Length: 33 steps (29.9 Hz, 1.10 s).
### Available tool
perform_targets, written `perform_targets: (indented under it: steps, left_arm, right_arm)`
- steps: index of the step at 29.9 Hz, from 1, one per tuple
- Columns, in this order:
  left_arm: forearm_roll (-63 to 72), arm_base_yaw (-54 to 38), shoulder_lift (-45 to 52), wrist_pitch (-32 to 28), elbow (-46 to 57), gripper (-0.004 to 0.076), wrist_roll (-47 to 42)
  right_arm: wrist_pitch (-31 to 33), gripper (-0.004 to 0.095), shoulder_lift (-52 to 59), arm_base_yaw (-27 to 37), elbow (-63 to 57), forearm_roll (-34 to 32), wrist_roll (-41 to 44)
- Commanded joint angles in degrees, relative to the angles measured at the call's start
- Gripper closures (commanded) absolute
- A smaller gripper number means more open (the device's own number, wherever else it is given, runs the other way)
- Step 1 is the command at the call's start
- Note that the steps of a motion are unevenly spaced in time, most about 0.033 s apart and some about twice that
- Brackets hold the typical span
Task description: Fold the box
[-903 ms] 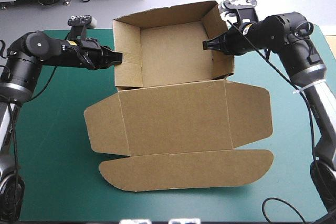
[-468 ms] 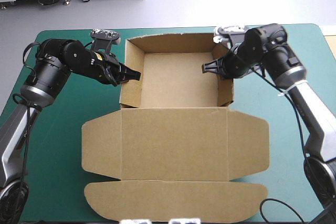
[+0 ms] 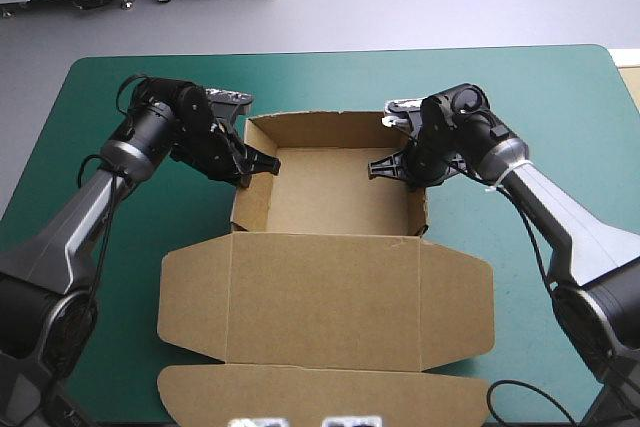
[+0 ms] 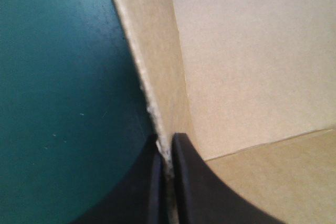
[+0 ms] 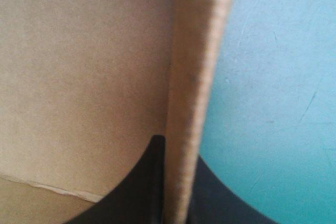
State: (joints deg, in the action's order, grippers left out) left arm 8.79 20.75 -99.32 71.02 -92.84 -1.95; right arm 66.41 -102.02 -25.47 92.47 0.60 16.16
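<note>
Left gripper (image 3: 262, 163) and right gripper (image 3: 381, 168) pinch opposite box (image 3: 330, 277) walls on teal-green cover (image 3: 120, 347).

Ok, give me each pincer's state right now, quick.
Left pincer: shut on the box, clamping its left side wall.
Right pincer: shut on the box, clamping its right side wall.

Left gripper (image 3: 266, 164) and right gripper (image 3: 379, 169) point inward, fingers (image 4: 149, 184) nearly closed.
</note>
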Motion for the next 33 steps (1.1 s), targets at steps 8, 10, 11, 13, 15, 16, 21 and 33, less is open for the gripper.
perform_targets:
  steps: [8, 10, 11, 13, 15, 16, 21, 33]
  left_arm:
    - [5.34, 0.82, -3.69, -5.05, -1.26, 0.0733, 1.95]
    - [5.23, 0.82, -3.97, -5.7, -1.26, 0.0732, 1.95]
    - [5.23, 0.82, -3.98, -5.96, -1.26, 0.0732, 1.95]
    - [5.23, 0.82, -4.07, -6.23, -1.26, 0.0725, 2.87]
    - [5.23, 0.82, -4.22, -6.23, -1.26, 0.0695, 5.92]
    - [5.23, 0.82, -4.35, -5.82, -1.26, 0.067, 6.96]
    - [5.23, 0.82, -4.34, -4.74, -1.26, 0.0484, 7.54]
    - [3.79, 0.71, -3.34, -0.43, -11.97, 0.0278, 7.62]
  right_arm:
    - [-6.66, 0.092, -2.06, -0.79, 1.8, 3.62, -0.49]
    - [-6.42, 0.0919, -3.07, -0.79, 1.8, 3.62, -0.49]
    - [-6.11, 0.0916, -3.46, -0.79, 1.8, 3.62, -0.49]
    - [-4.9, 0.0875, -3.91, -0.79, 1.8, 3.62, -1.55]
    - [-3.48, 0.0777, -4.03, -0.79, 1.87, 3.26, -2.18]
    - [-2.34, 0.07, -4.03, -0.79, 1.92, 2.61, -2.19]
    - [1.49, 0.039, -3.82, -0.79, 3.26, -2.06, -2.41]
    - [5.18, 0.0384, -1.05, -0.79, 15.37, -6.98, -3.24]
